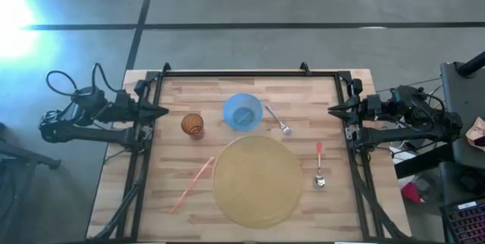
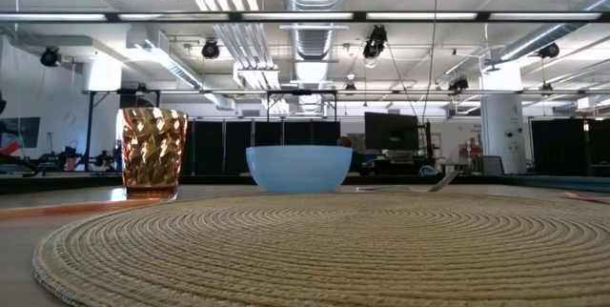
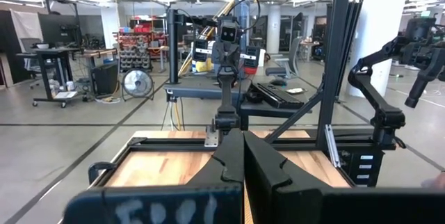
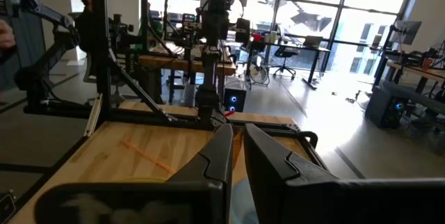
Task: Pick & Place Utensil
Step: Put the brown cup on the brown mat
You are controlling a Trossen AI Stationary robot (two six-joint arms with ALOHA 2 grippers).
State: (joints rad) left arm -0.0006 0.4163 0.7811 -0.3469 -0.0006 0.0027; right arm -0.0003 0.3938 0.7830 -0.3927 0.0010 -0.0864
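A round woven placemat (image 1: pixel 258 180) lies at the table's near middle. Beyond it stand a light blue bowl (image 1: pixel 242 111) and an amber faceted cup (image 1: pixel 192 125). A silver fork (image 1: pixel 278 120) lies right of the bowl. A spoon with an orange handle (image 1: pixel 319 164) lies right of the placemat, and an orange chopstick-like utensil (image 1: pixel 192 184) lies to its left. My left gripper (image 1: pixel 162 111) waits shut at the table's left edge. My right gripper (image 1: pixel 332 111) waits shut at the right edge. Neither touches anything.
A black metal frame (image 1: pixel 242 73) runs around the table's far edge and both sides. In the low view the placemat (image 2: pixel 315 245) fills the foreground, with the cup (image 2: pixel 152 152) and bowl (image 2: pixel 298 168) behind it. Bare wood lies between the objects.
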